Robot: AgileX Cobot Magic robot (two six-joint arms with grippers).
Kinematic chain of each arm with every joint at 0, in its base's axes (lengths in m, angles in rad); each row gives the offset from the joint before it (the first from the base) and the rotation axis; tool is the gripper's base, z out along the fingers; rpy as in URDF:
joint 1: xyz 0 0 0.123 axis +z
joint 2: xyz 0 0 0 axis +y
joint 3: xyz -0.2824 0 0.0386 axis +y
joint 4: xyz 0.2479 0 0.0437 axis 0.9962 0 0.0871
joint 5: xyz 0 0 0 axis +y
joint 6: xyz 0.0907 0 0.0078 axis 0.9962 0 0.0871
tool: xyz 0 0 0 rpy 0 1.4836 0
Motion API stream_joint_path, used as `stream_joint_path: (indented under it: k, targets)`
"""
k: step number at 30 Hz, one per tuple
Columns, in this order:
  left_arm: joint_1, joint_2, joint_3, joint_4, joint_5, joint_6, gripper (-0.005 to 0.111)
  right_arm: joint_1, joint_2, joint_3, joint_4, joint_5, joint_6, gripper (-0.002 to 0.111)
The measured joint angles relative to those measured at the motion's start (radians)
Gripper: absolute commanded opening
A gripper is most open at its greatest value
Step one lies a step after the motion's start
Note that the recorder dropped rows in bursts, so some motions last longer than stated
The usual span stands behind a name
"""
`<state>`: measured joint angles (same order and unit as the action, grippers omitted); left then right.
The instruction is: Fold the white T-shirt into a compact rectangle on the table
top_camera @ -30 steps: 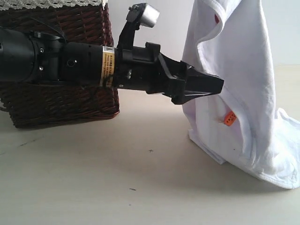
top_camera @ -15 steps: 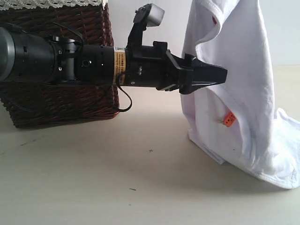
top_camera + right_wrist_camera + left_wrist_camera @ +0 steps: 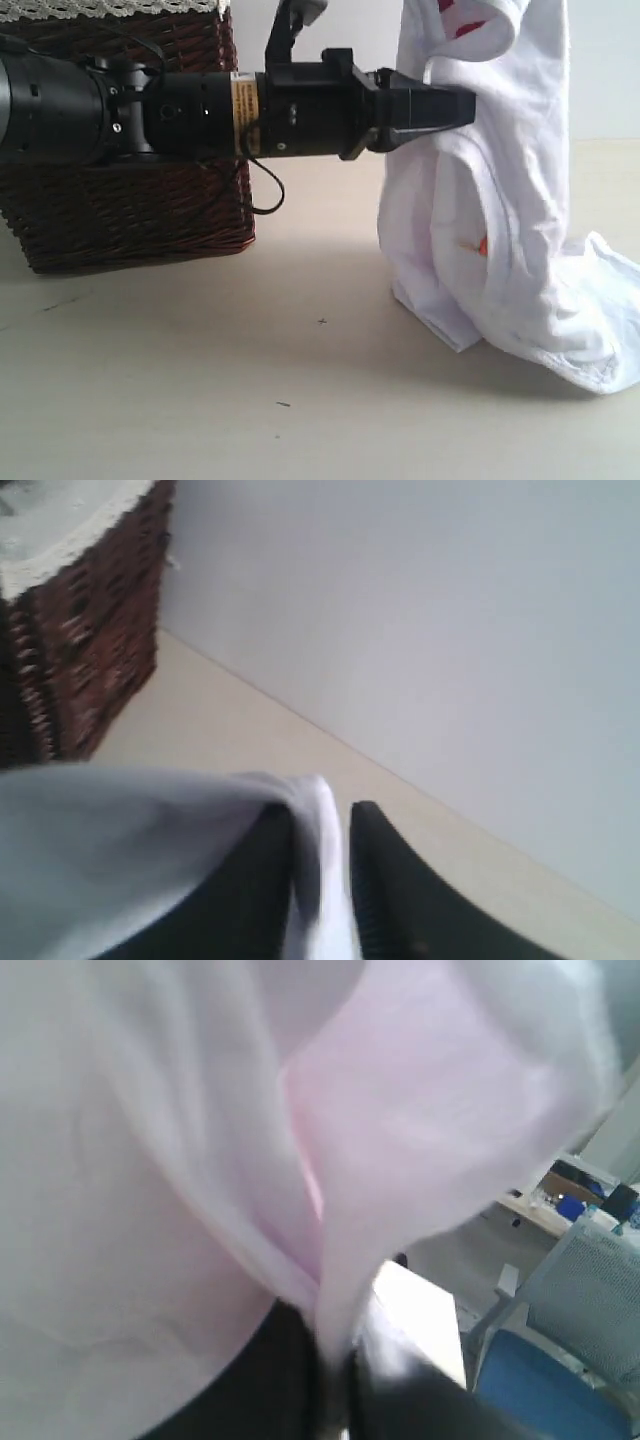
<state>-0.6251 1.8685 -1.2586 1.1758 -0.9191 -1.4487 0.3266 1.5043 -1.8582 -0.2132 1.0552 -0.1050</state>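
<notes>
The white T-shirt [image 3: 520, 200] hangs as a tall drape at the right, its lower end piled on the table [image 3: 250, 390]. Red lettering [image 3: 462, 27] shows at its top and a bit of the orange tag [image 3: 482, 243] lower down. My left gripper [image 3: 462, 103] reaches in level from the left and is shut on a fold of the shirt. In the left wrist view the cloth [image 3: 200, 1160] fills most of the picture, pinched by the left gripper [image 3: 335, 1385]. My right gripper [image 3: 325, 880] is shut on a white edge of the shirt [image 3: 130, 830]; the exterior view does not show it.
A dark brown wicker basket [image 3: 130, 215] with a lace rim stands at the back left, behind my left arm; the right wrist view shows the basket [image 3: 90, 630] too. A pale wall [image 3: 420, 610] runs behind the table [image 3: 230, 730].
My left gripper has risen and levelled out, carrying the shirt fold up with it. The drape has shifted left, and the orange tag is now mostly covered.
</notes>
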Motion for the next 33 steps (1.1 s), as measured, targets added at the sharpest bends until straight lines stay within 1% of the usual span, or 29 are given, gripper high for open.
stream_joint_path:
  k: [2,4,7,10,15,20,24,28,33]
  targets:
    - [0.0,-0.021,-0.016,0.0,0.011,-0.04,0.0,0.0,0.0,0.0,-0.101,0.0,0.056,0.055]
    - [0.0,-0.041,-0.032,-0.002,0.035,-0.075,0.0,0.0,0.0,0.0,-0.226,0.007,0.121,0.059]
    - [0.0,-0.061,-0.064,-0.003,0.106,-0.126,0.0,0.0,0.0,0.0,-0.356,0.05,0.2,0.059]
    - [0.0,-0.063,-0.106,-0.003,0.166,-0.166,0.0,0.0,0.0,0.0,-0.39,0.097,0.239,0.059]
    - [0.0,-0.063,-0.198,-0.003,0.199,-0.218,0.0,0.0,-0.016,-0.002,-0.324,0.156,0.198,0.057]
    - [0.0,-0.063,-0.28,0.037,0.229,-0.275,0.0,0.0,-0.077,-0.008,-0.269,0.162,0.157,0.057]
    - [0.005,-0.063,-0.311,0.097,0.208,-0.323,0.0,0.0,-0.163,0.026,-0.137,0.162,0.087,0.057]
    - [0.026,-0.064,-0.313,0.126,0.167,-0.366,0.0,0.0,-0.25,0.135,-0.062,0.162,0.055,0.057]
    - [0.067,-0.064,-0.313,0.139,0.144,-0.4,0.0,0.0,-0.292,0.37,-0.024,0.166,0.075,0.057]
